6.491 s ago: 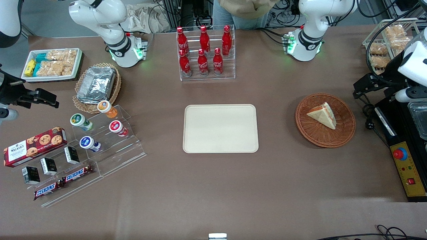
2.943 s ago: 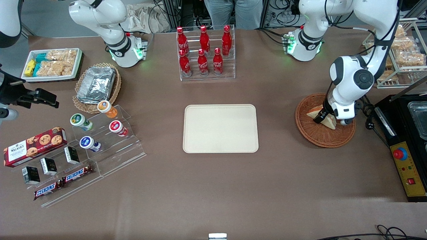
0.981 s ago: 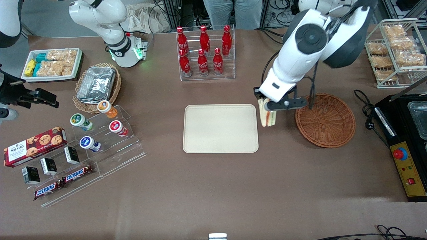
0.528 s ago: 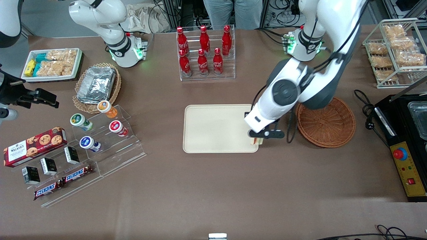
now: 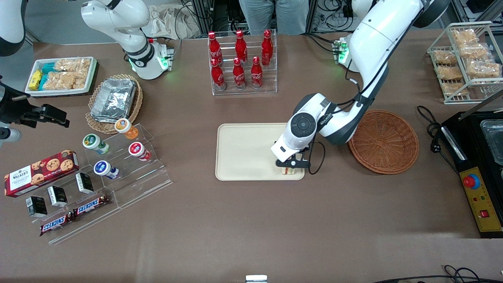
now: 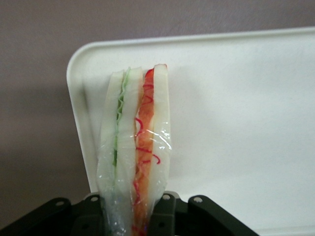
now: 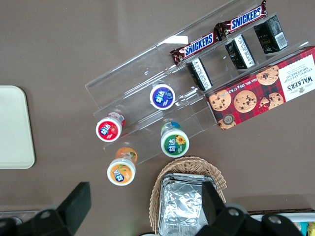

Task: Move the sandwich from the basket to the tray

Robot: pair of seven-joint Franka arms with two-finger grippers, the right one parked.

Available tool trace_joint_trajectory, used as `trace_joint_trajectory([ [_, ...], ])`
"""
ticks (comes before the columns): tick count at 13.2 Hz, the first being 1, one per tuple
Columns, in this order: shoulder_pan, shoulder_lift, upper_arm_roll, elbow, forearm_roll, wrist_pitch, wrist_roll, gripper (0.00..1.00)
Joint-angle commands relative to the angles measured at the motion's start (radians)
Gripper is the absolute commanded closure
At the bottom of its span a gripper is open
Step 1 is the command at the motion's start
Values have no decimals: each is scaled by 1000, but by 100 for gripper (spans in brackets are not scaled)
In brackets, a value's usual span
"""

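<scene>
Over the tray, gripper-pinched sandwich (cream bread, red-orange filling)

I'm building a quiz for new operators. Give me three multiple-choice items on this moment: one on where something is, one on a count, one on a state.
1. Where is the sandwich?
A. In the basket
B. Over a corner of the tray, held by the gripper
C. On the bare table

2. How many red bottles stand in the clear rack?
A. Four
B. Six
C. Eight

3. What does the basket hold?
A. Nothing
B. A foil container
C. A sandwich

Answers:
1 B: the gripper has its jaws clamped on the sandwich above the tray near its corner.
2 B: six bottles show in the rack.
3 A: the basket shows only bare wicker.
</scene>
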Motion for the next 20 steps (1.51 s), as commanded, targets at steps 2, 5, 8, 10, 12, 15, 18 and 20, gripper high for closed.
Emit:
trace_joint_trajectory([
  [2, 6, -35, 1, -54, 29, 23, -12, 32],
  [5, 10, -32, 1, -52, 27, 18, -16, 0],
  [8, 10, -35, 1, -37, 26, 0, -19, 0],
  [10, 10, -63, 1, 0, 26, -84, -26, 0],
  [12, 53, -126, 0, 120, 6, -234, -15, 0],
  [15, 146, -137, -4, 308, -8, -445, 95, 0],
  [18, 251, -179, -4, 362, -59, -468, 186, 0],
  [20, 262, -224, 1, 353, -60, -477, 186, 0],
])
